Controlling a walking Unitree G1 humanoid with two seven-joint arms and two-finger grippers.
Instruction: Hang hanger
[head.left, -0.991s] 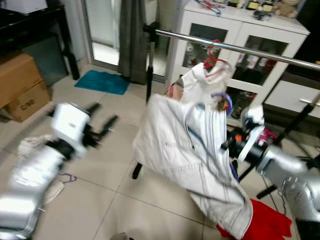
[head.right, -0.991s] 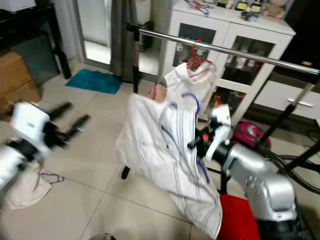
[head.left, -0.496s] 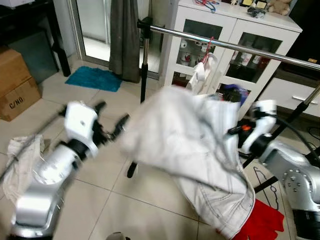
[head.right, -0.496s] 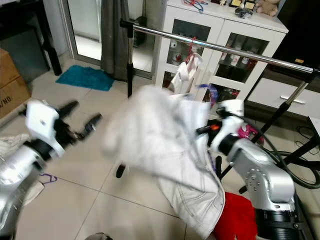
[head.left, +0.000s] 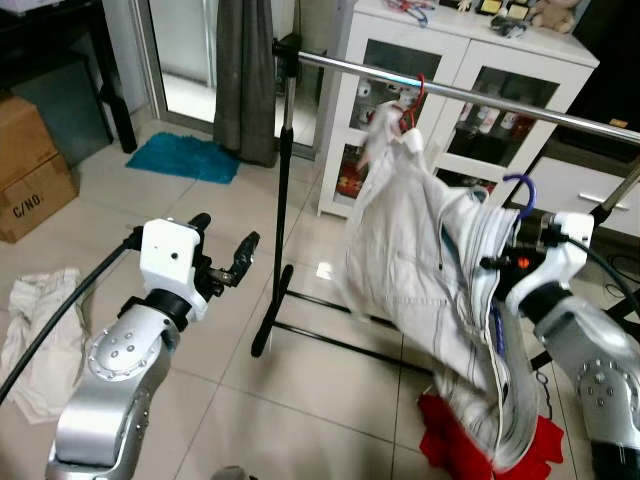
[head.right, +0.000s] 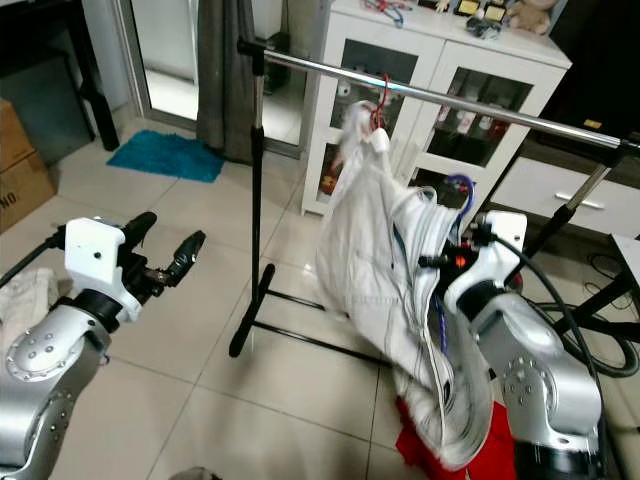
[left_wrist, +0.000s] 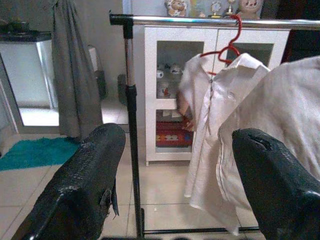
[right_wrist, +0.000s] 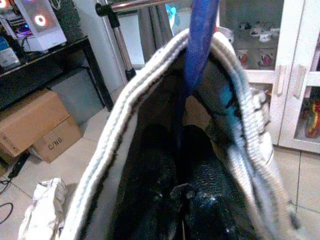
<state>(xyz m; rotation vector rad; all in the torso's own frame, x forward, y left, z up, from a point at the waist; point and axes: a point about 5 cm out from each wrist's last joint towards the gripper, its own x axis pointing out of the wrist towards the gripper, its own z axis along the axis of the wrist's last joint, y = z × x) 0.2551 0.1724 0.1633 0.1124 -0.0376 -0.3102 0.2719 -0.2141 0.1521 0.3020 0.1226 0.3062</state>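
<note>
While the white garment (head.left: 440, 290) droops from the blue hanger (head.left: 518, 190), the right tool (head.left: 497, 262) grips that hanger below the silver rail (head.left: 480, 97). From the left wrist, the left tool (left_wrist: 175, 190) has its fingers wide apart, facing a red hanger (left_wrist: 227, 47) on the rail. From the right wrist, black fingers (right_wrist: 200, 185) are clamped around the blue hanger.

White garment (head.left: 430, 260) on blue hanger (head.left: 520, 190) at right gripper (head.left: 505, 262); left gripper (head.left: 222, 248) spread, empty.

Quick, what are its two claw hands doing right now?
Left gripper: jaws open, holding nothing, raised over the floor.
Right gripper: jaws closed on the blue hanger carrying the white garment.
</note>
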